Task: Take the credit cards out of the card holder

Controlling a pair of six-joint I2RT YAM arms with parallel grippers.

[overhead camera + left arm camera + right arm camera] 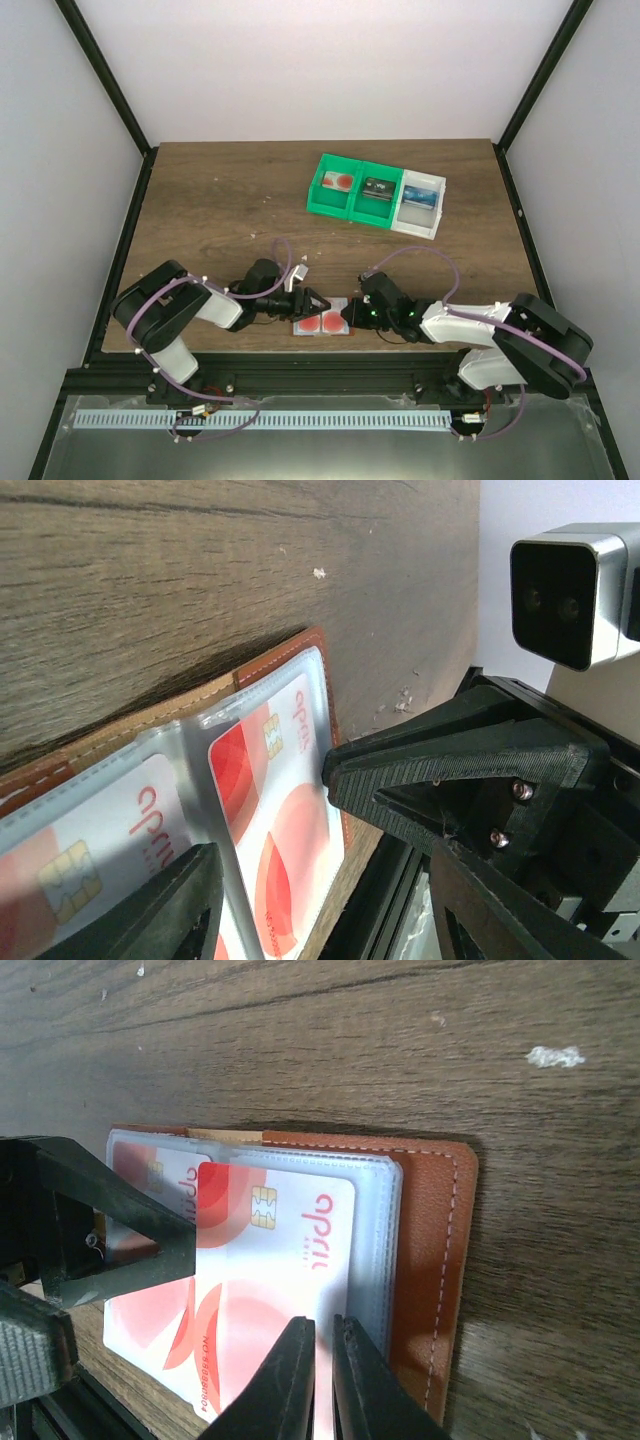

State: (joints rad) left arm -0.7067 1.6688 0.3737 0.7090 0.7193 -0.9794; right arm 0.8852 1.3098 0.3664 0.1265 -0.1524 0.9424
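Wood tabletop, green bin and white bin at the back: red-marked card, dark card, blue card inside. Up front, card holder open flat, two white-and-red cards in clear sleeves. Right fingers nearly shut on top of one; left fingers apart above the holder.

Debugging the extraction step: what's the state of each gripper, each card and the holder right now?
card holder: open, lying flat
left card: in its sleeve
right card: lying flat under the right fingertips
right gripper: nearly shut, tips on top of right card
left gripper: open, one finger over left card
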